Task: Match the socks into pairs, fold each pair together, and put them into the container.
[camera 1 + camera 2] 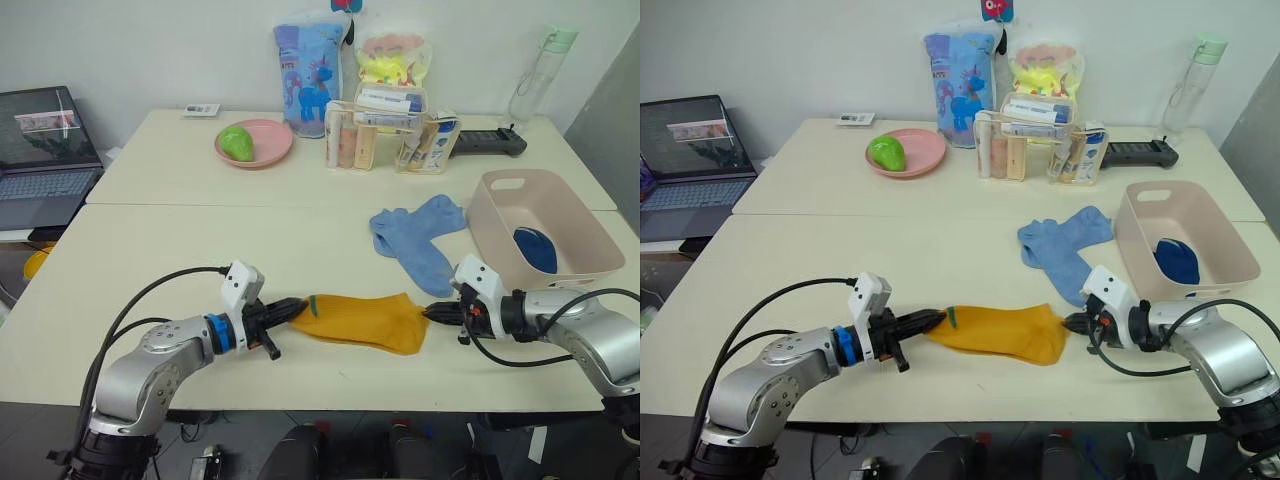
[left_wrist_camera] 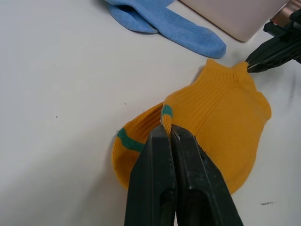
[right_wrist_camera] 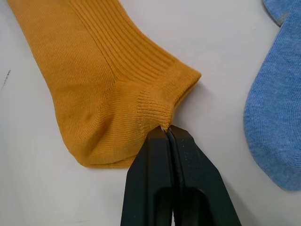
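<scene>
container (image 1: 590,250): navy pair (image 1: 537,250) inside | light blue socks (image 1: 415,235) beside it

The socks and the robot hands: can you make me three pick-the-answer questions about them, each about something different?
1. Where are the light blue socks?
A. On the table beside the container
B. On the pink plate
C. On the laptop

2. What colour are the socks stretched between the grippers?
A. Red
B. Mustard yellow
C. Green

3. What is the right gripper doing?
A. Hanging open
B. Holding a bottle
C. Pinching the yellow socks

Answers: 1 A, they lie just left of the tub. 2 B, yellow with a green band. 3 C, its fingers are closed on the cuff, like the left gripper opposite.
</scene>
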`<act>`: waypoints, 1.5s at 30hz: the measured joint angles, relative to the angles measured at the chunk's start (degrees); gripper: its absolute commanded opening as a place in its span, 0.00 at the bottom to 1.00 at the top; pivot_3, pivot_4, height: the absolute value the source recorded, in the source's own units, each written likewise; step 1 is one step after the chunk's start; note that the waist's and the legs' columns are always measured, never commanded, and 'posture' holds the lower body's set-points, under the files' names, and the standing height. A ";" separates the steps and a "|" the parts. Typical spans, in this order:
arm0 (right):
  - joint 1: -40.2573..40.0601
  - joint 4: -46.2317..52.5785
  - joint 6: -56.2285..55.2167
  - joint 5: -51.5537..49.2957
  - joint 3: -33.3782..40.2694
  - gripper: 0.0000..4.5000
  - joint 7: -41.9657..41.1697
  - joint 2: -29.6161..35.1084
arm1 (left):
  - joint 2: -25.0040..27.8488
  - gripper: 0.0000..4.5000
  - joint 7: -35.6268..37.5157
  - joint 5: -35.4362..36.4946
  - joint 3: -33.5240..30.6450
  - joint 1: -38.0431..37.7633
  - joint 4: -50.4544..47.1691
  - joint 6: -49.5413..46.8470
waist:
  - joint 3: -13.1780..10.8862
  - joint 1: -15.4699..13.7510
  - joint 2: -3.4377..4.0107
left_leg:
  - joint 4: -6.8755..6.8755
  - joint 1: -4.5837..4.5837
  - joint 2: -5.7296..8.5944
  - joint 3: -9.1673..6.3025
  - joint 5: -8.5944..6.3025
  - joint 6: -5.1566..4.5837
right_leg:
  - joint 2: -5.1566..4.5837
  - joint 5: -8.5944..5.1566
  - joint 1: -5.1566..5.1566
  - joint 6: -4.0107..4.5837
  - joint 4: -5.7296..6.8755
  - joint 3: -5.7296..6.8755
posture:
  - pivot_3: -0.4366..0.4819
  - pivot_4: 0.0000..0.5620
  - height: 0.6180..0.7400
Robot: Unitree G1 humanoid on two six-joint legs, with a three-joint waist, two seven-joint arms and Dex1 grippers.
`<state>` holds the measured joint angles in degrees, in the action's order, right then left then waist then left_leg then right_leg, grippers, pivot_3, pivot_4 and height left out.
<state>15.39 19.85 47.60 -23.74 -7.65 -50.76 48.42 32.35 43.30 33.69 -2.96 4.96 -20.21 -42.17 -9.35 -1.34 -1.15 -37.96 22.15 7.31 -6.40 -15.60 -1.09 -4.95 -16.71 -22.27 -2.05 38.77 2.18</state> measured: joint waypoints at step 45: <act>-0.71 2.95 -0.82 -3.52 6.09 0.70 -0.82 -3.82 | -2.54 0.86 -0.30 -1.28 -0.12 2.41 2.10 4.86 | -0.01 -0.01 0.00 | 0.01 0.01 0.00 -0.01 0.00 0.00 | 0.01 0.00 0.00 0.00 -0.02 0.01 | 0.48 0.27 1.00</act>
<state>14.68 22.79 46.78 -27.27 -1.56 -51.58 44.60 29.81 43.00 32.41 -3.09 7.37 -18.11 -37.31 -9.36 -1.35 -1.14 -37.95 22.15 7.31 -6.41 -15.60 -1.09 -4.94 -16.71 -22.27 -2.06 38.74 2.18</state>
